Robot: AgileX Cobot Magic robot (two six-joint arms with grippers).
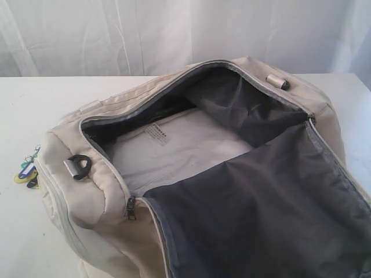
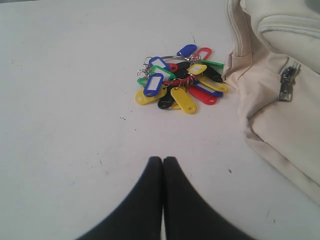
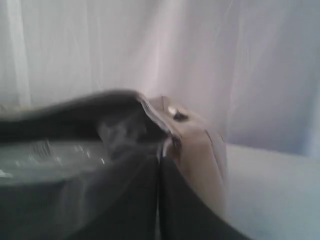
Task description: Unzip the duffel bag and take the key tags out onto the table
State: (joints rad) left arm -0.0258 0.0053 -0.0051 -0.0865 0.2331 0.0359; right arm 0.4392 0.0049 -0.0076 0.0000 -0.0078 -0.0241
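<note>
The cream duffel bag [image 1: 98,214] lies unzipped on the white table [image 1: 23,116], its grey-lined flap [image 1: 261,214] folded back and the inside showing no tags. The key tags [image 1: 26,172] lie on the table beside the bag's left end. In the left wrist view the colourful key tags [image 2: 180,85] rest on the table [image 2: 65,100] just beside the bag [image 2: 280,120]. My left gripper [image 2: 163,160] is shut and empty, a short way back from them. My right gripper [image 3: 160,159] is shut, blurred, well back from the bag's open rim [image 3: 200,145]. Neither gripper shows in the exterior view.
A black D-ring [image 1: 78,167] and a dark zipper pull [image 1: 131,208] sit on the bag's near-left end. Another zipper pull [image 2: 286,82] hangs on the bag's side pocket. A white curtain [image 1: 174,29] closes off the back. Bare table [image 3: 280,190] lies beyond the bag's right end.
</note>
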